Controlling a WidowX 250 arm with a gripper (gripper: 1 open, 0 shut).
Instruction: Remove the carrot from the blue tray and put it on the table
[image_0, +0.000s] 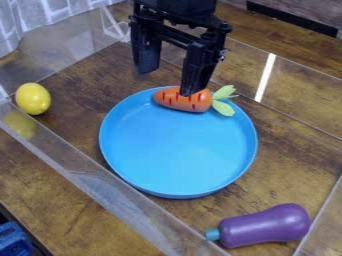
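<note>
A ridged orange carrot (183, 99) with a pale green leafy top lies on its side at the far rim of the tray (160, 150), a smooth round blue plastic dish with a low raised lip. The black gripper (197, 84) points down over it, its jaws spread wide, holding nothing. The table (301, 130) is dark, glossy wood grain, walled by clear acrylic. A yellow lemon (32, 98) sits near the left edge, a purple eggplant (263, 225) near the front right corner.
</note>
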